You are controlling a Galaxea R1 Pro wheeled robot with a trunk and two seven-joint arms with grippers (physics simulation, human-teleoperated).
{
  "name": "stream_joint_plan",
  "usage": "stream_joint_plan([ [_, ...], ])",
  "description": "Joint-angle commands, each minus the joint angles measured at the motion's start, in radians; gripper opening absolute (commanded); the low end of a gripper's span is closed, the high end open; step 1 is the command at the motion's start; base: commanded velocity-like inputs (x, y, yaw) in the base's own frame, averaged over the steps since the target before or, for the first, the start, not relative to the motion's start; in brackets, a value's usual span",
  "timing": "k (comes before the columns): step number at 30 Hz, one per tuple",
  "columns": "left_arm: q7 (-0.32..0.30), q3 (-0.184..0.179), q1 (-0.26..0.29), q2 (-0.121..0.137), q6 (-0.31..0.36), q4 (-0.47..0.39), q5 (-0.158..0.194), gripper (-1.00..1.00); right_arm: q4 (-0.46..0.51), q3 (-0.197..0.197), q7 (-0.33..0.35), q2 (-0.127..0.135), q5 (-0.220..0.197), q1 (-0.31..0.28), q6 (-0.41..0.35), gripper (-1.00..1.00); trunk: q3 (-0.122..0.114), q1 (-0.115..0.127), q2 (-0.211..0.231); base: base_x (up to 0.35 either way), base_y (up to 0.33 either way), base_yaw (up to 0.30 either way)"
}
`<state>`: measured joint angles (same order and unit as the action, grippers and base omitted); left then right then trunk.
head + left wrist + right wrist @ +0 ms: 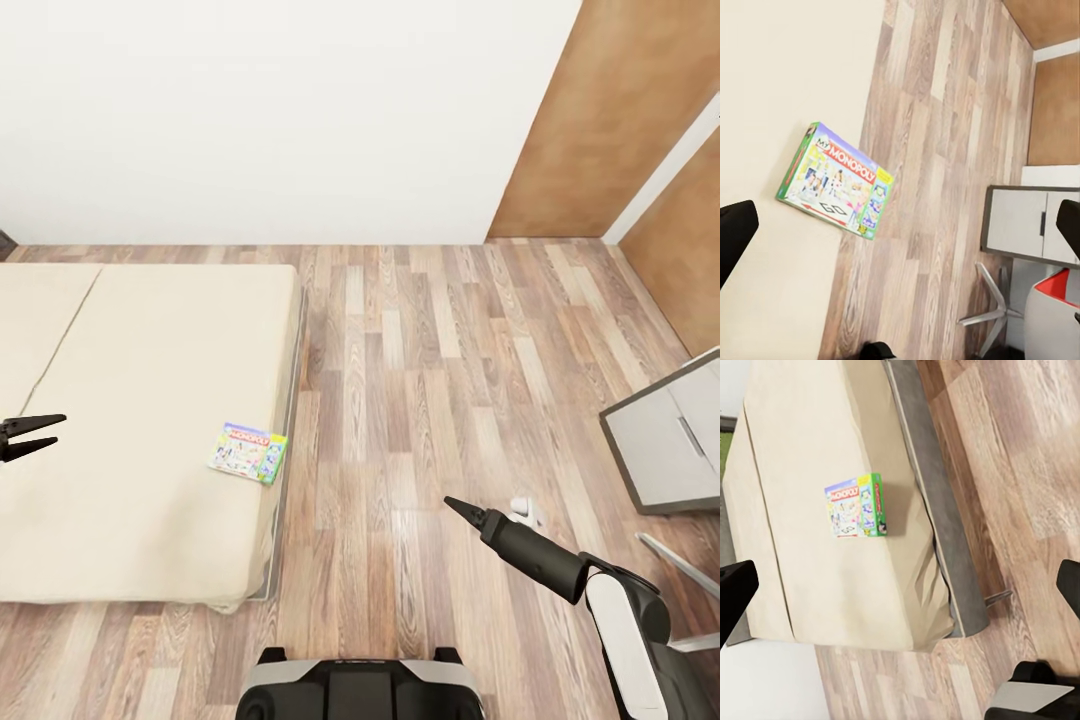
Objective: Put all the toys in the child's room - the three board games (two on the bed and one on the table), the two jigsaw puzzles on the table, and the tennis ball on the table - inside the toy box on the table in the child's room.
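One board game, a green-and-white Monopoly box, lies flat on the beige bed close to its right edge. The same box appears in both wrist views. My left gripper hovers open over the mattress, well to the left of the box. Above the wood floor to the right of the bed, my right gripper is open and holds nothing. The toy box, jigsaw puzzles and tennis ball are out of view.
A grey cabinet unit stands at the right, with a metal chair base beside it. A small white object lies on the floor near my right gripper. Brown wall panels lie far right.
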<state>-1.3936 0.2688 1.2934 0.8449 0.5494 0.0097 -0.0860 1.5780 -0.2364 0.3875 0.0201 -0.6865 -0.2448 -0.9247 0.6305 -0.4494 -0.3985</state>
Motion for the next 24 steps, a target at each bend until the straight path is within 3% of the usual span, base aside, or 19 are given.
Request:
stream_joint_plan([
  [1, -0.004, 0.007, 0.001, 0.0, 0.011, 0.001, -0.009, 1.0, 0.0, -0.002, 0.007, 0.0, 0.005, -0.001, -0.005, 1.0, 0.0, -0.001, -0.002, 0.0, 0.0, 0.0],
  [24, -0.004, 0.007, 0.001, -0.002, 0.011, 0.001, -0.009, 1.0, 0.0, -0.006, 0.013, 0.008, 0.003, -0.001, 0.027, 1.0, -0.008, -0.001, -0.002, 0.0, 0.0, 0.0],
])
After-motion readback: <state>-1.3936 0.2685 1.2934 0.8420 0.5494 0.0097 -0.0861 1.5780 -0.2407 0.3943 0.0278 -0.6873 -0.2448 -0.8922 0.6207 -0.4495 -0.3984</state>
